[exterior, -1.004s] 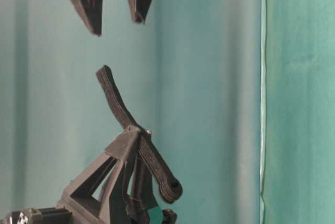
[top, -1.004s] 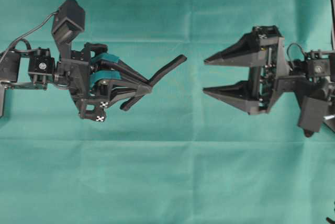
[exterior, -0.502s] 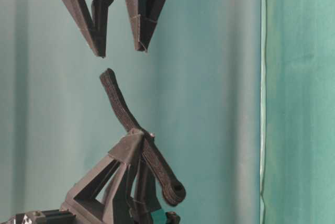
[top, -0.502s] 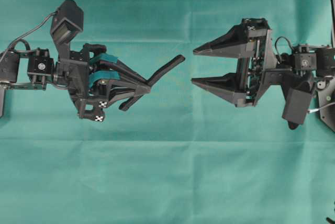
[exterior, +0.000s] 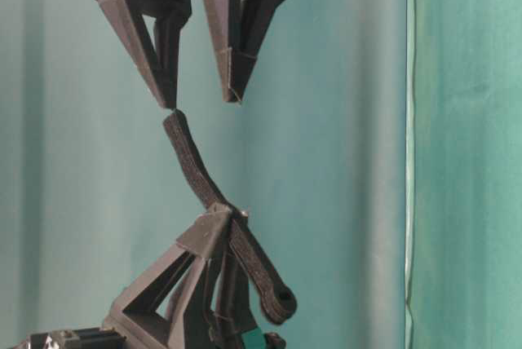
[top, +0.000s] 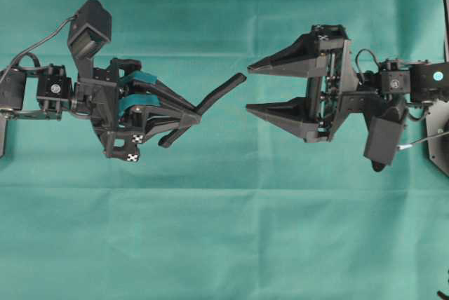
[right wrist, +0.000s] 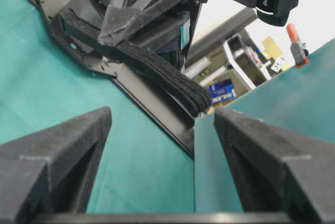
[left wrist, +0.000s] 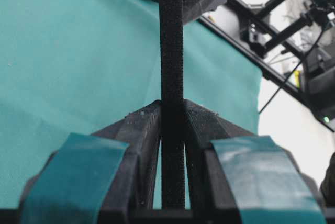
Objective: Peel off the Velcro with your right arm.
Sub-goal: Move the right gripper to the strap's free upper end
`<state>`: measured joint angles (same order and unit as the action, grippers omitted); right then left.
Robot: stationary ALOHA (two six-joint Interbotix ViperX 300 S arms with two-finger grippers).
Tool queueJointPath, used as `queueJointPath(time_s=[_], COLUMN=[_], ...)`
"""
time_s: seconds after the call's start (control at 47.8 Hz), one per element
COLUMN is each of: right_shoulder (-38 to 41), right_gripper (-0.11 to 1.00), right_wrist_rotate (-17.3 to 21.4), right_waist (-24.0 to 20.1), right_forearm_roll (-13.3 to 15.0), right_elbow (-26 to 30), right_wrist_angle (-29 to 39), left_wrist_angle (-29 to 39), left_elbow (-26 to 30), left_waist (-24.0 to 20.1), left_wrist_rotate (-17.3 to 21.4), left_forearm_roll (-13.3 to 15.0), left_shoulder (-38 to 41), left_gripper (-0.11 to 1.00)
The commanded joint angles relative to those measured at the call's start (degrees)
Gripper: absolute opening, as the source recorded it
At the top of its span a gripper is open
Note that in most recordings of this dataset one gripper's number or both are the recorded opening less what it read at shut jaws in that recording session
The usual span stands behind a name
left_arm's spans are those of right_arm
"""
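The Velcro (top: 221,92) is a thin black strip held slantwise above the green cloth, its free end pointing up and right. My left gripper (top: 196,114), with teal-taped jaws, is shut on its middle; the left wrist view shows the Velcro (left wrist: 171,51) pinched between the tips of the left gripper (left wrist: 171,106). My right gripper (top: 248,89) is open, its tips level with the strip's free end, which lies close to the upper jaw. At table level the Velcro (exterior: 192,165) ends just under one tip of the right gripper (exterior: 201,101). Nothing sits between the right gripper's (right wrist: 162,111) jaws; the Velcro (right wrist: 157,72) lies just beyond.
A green cloth (top: 224,230) covers the table. A green backdrop panel (exterior: 465,153) stands on the right of the table-level view. Black frame parts (top: 443,153) sit at the overhead view's right edge. The left wrist camera (top: 90,30) juts above the left arm.
My right gripper has moved left towards the Velcro's free end, still open. The left gripper and the strip have hardly moved.
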<state>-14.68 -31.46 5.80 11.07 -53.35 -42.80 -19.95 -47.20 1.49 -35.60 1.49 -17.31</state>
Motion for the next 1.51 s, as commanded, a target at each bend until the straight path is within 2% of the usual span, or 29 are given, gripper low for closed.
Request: queueJointPath(time_s=[0.0,0.376,1.213,1.317,1.485], right_shoulder=[-0.09,-0.09,1.58,1.58,1.58], right_gripper=[0.47,0.29,0.27,0.22,0.03], right_wrist_rotate=[0.09,0.18,0.18,0.18,0.09], right_waist=[0.09,0.09,0.00,0.09,0.26], right_forearm_roll=[-0.09,-0.09,-0.09,-0.09,-0.09], right_elbow=[1.41,1.05,2.90,2.90,2.90], right_wrist_angle=[-0.62,-0.62,-1.67,-2.37,-2.81], left_wrist_angle=[-0.53,-0.53,-0.53,-0.53,-0.53], left_elbow=[0.53,0.53,0.35,0.35,0.35], left_waist=[-0.35,-0.62,-0.70,-0.70,-0.44], left_wrist_rotate=[0.09,0.09,0.18,0.18,0.26], left_forearm_roll=[0.09,0.09,0.00,0.00,0.00], left_shoulder=[-1.05,-1.05,-0.97,-0.88,-0.79], left_gripper=[0.12,0.12,0.12,0.12,0.12])
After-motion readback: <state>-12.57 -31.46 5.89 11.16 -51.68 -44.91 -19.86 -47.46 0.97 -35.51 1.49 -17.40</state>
